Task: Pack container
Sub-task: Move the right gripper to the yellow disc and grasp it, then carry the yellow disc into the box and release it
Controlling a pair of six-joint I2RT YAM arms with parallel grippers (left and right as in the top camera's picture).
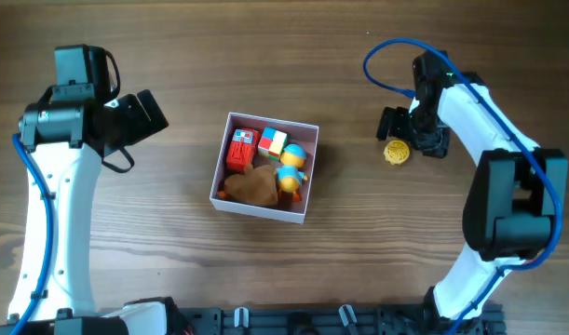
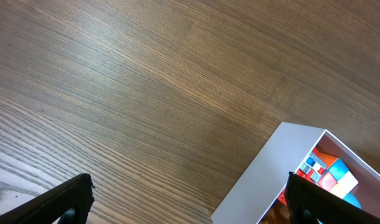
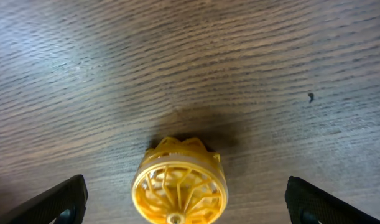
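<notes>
The container [image 1: 221,167] is a square white-walled box at the table's middle, holding a red block, a multicoloured cube, a blue-and-orange figure and a brown toy. Its white wall also shows in the left wrist view [image 2: 264,174]. A yellow round cage-like toy [image 1: 397,151] lies on the table to its right, and fills the lower middle of the right wrist view [image 3: 179,186]. My right gripper [image 1: 407,138] is open, its fingers wide either side of the yellow toy, not touching. My left gripper [image 1: 146,113] is open and empty, left of the container.
Bare wooden table [image 1: 340,251] surrounds the container. A blue cable loops above the right arm [image 1: 386,56]. A black rail runs along the front edge [image 1: 312,321].
</notes>
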